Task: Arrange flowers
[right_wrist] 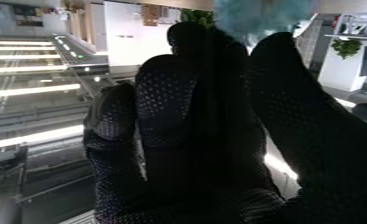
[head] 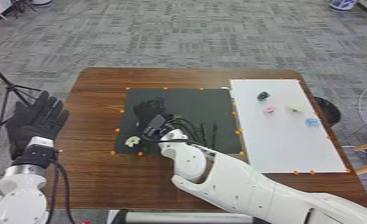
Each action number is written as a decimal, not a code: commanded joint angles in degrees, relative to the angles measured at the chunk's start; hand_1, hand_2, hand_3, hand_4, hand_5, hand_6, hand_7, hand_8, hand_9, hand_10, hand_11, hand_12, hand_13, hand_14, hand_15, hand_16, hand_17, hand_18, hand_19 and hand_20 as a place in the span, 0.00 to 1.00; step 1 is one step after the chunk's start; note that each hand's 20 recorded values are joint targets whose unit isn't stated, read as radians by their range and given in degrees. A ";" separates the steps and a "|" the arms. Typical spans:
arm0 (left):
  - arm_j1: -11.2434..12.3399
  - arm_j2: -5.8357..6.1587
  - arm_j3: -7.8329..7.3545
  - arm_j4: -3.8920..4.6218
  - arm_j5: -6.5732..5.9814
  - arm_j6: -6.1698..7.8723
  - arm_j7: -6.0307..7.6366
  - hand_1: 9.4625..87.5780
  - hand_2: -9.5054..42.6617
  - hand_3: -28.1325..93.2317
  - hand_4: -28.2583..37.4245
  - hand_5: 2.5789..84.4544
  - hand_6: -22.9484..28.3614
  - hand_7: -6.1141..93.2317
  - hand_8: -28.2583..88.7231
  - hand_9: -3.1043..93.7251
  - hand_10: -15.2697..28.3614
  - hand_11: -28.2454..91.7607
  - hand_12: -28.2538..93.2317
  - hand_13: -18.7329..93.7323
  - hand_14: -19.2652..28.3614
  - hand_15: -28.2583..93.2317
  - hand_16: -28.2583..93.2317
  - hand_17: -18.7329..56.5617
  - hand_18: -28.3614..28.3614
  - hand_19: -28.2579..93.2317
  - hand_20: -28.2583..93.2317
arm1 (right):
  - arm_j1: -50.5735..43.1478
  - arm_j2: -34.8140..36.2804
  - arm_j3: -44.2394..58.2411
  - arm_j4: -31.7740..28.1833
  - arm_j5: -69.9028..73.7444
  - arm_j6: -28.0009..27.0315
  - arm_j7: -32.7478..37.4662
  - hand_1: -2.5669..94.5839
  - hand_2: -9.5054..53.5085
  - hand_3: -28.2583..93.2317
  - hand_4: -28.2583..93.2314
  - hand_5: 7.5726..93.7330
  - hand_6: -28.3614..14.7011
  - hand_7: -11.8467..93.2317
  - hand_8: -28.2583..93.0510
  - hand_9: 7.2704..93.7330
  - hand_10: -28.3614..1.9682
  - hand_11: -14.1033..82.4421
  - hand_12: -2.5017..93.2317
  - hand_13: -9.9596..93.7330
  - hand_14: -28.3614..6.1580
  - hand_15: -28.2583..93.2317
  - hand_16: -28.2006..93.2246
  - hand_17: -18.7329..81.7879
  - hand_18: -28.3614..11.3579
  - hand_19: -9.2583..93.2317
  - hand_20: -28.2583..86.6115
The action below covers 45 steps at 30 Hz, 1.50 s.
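In the head view the right hand is over the upper left part of the black mat. A white flower lies at the mat's lower left, and thin dark stems lie to the right of the hand. My left hand stands open beyond the table's left edge. On the white board are a dark item, a pink flower, a pale yellow flower and a blue flower. In the right wrist view a fluffy pale blue thing appears beside the right hand.
The white board covers the right of the brown table. Small orange markers line mat and board. A dark round bin stands past the right edge, a black tripod at the left. The right forearm crosses the table's lower right.
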 commanded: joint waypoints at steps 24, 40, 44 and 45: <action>5.15 -2.90 -3.13 -1.83 0.14 -0.60 0.56 0.18 0.52 0.79 0.00 0.44 0.58 0.17 0.17 0.32 0.64 0.37 0.31 0.33 0.63 0.37 0.20 0.17 0.68 0.41 0.32 | -8.07 6.79 20.59 -25.90 15.92 -26.22 9.61 0.42 0.08 0.86 0.06 0.69 0.55 0.27 0.14 0.66 0.35 0.34 0.20 0.72 0.42 0.81 0.49 0.55 0.03 0.95 0.59; 5.13 -3.04 -3.69 -1.44 0.27 -0.15 0.36 0.18 0.53 0.79 0.00 0.44 0.58 0.17 0.17 0.33 0.64 0.37 0.31 0.34 0.64 0.38 0.20 0.17 0.68 0.42 0.32 | -17.44 10.11 30.12 -31.23 24.34 -44.14 15.45 0.32 0.45 0.88 0.15 0.70 0.49 0.21 0.16 0.64 0.23 0.29 0.19 0.73 0.33 0.83 0.48 0.56 0.00 0.97 0.60; 4.85 -2.92 -3.45 -1.38 0.14 -0.20 0.53 0.18 0.53 0.79 0.00 0.44 0.58 0.17 0.17 0.33 0.64 0.37 0.31 0.34 0.64 0.38 0.20 0.17 0.68 0.42 0.32 | -18.15 10.06 30.39 -31.42 24.56 -43.20 15.15 0.32 0.43 0.87 0.15 0.69 0.50 0.21 0.16 0.63 0.21 0.29 0.19 0.72 0.32 0.83 0.48 0.55 0.00 0.97 0.60; 4.60 -2.85 -3.30 -1.24 0.21 -0.21 0.30 0.18 0.53 0.79 0.00 0.44 0.58 0.17 0.17 0.33 0.64 0.37 0.31 0.34 0.64 0.38 0.20 0.17 0.68 0.42 0.32 | -18.26 10.08 30.36 -31.49 24.44 -42.68 15.11 0.32 0.43 0.87 0.15 0.69 0.50 0.21 0.16 0.63 0.20 0.29 0.19 0.72 0.32 0.83 0.48 0.55 0.00 0.97 0.60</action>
